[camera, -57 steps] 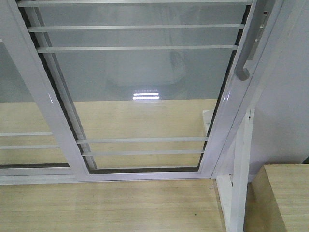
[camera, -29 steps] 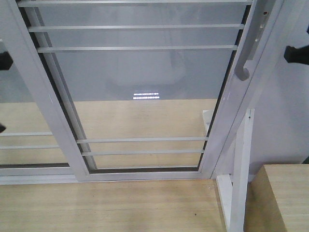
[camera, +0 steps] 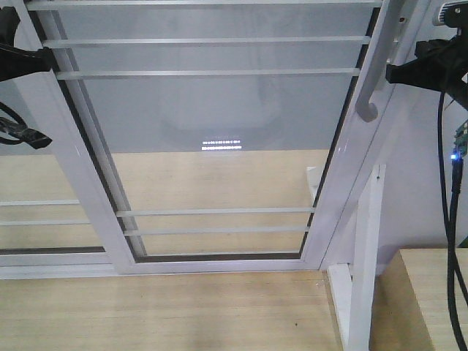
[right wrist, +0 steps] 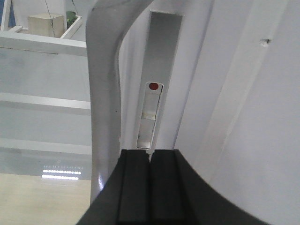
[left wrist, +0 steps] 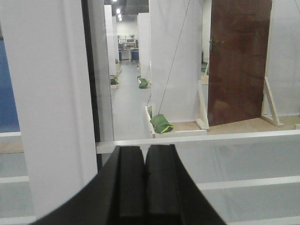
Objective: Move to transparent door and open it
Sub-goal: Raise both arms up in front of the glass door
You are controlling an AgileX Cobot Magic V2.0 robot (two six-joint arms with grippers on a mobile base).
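While right tool [right wrist: 150, 157] sits closed and empty, transparent door [camera: 219, 124] handle [right wrist: 103, 93] just beside it

The left gripper [left wrist: 145, 157], its two black fingers pressed together, points at the transparent door [left wrist: 243, 161] with its white crossbars [left wrist: 211, 137], a broad white upright [left wrist: 51, 108] to the left, and green bags [left wrist: 161, 124] and a brown door [left wrist: 239, 61] far beyond.

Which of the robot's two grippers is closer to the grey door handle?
The right. The right gripper sits just right of the handle; the left gripper is far across the glass door, at its other side.
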